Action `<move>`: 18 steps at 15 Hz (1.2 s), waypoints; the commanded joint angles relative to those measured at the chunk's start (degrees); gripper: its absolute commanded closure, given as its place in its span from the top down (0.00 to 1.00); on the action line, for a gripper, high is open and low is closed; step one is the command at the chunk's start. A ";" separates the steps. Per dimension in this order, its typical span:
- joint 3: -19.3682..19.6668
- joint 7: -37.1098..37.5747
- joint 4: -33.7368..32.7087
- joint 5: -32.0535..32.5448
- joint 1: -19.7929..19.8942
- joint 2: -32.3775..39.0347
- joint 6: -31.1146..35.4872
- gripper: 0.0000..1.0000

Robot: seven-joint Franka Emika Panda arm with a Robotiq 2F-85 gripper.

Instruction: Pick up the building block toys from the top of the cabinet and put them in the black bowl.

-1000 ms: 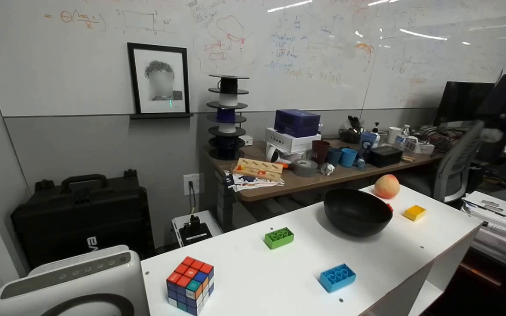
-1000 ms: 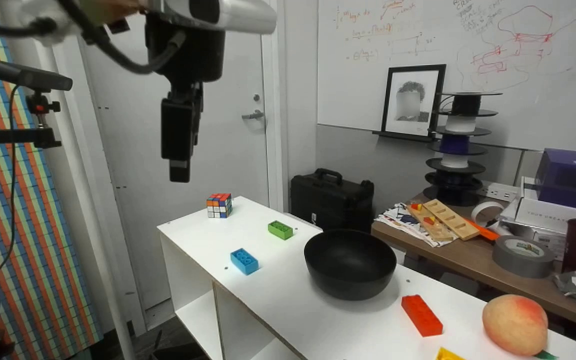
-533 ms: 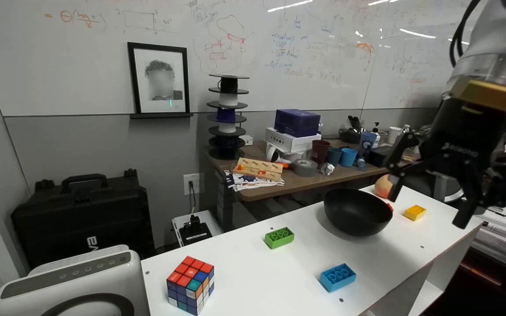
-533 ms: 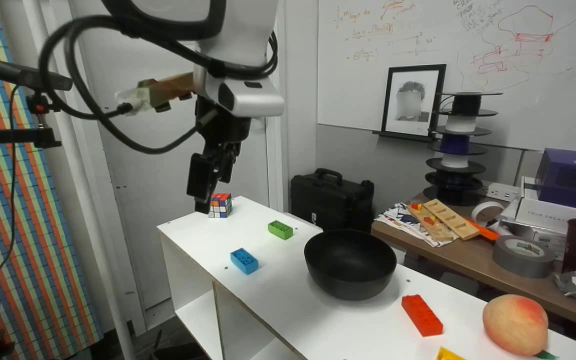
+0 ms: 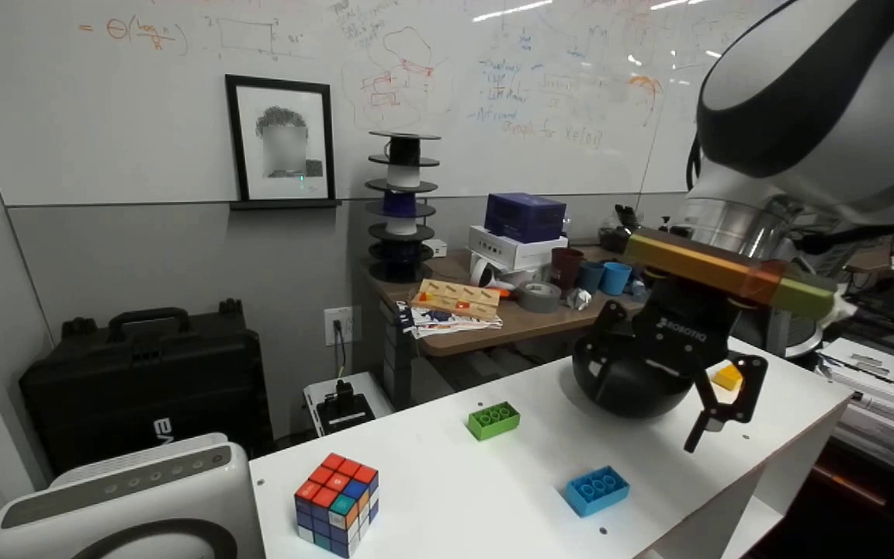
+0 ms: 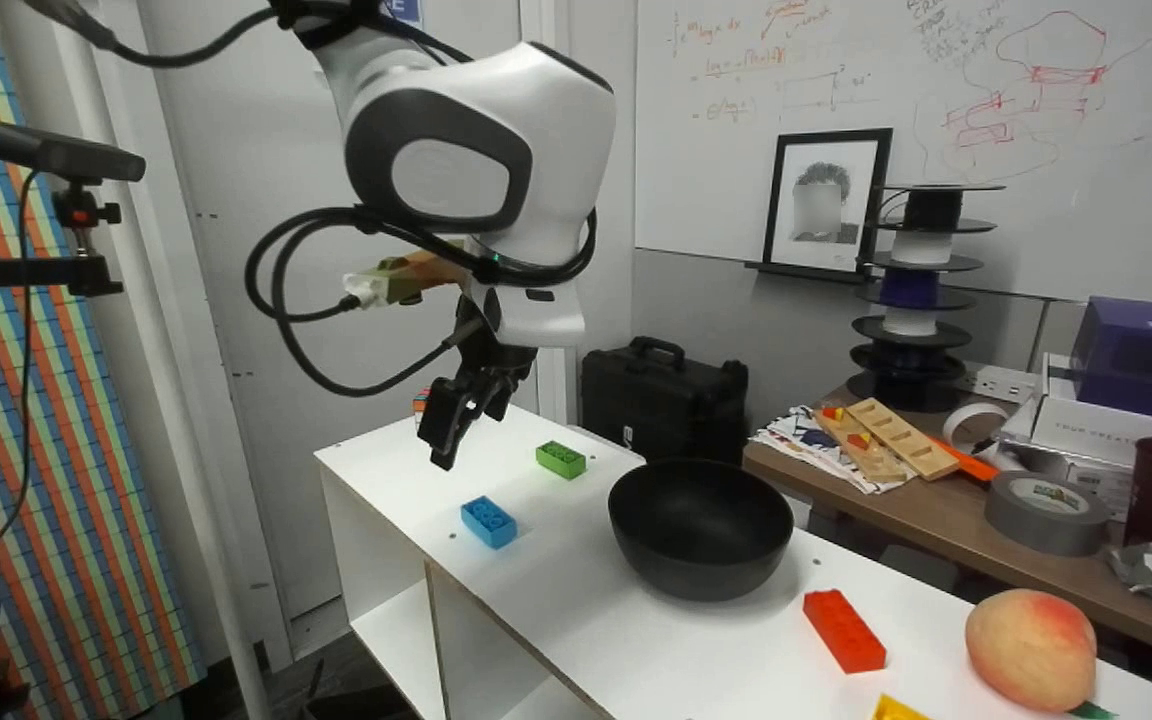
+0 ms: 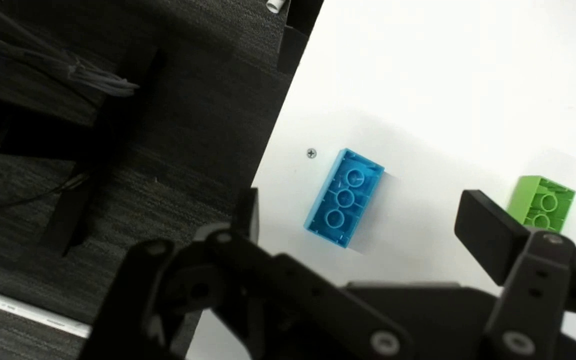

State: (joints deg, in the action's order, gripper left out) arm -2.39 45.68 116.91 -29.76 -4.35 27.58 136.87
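Blue block [image 7: 344, 199], hollow side up, lies below the wide-spread, empty gripper [image 7: 363, 215], which partly hides the black bowl [image 5: 639, 390] in an exterior view, a puzzle cube [image 5: 336, 505] well apart.

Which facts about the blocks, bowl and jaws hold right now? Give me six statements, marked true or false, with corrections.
1. The blue block lies on the cabinet top, hollow side up. True.
2. In the wrist view, the jaws partly hide the green block. True.
3. The jaws are closed on the blue block. False: they stand open, apart from it.
4. The blue block and the green block touch. False: they lie apart.
5. The black bowl stands on the cabinet top. True.
6. The green block lies inside the black bowl. False: it lies outside, on the cabinet top.
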 commanded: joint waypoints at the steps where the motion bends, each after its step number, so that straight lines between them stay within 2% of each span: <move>1: 0.18 7.63 -6.92 -0.15 -1.75 6.63 -0.80 1.00; 10: 3.34 24.51 -15.79 5.60 -5.06 17.37 -1.70 1.00; 17: 2.46 27.88 -21.30 7.86 -4.56 21.74 -6.01 1.00; 18: 2.48 28.14 -21.70 8.14 -4.63 21.96 -6.49 0.92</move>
State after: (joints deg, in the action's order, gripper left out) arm -0.11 71.19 99.00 -23.39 -8.35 47.63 133.09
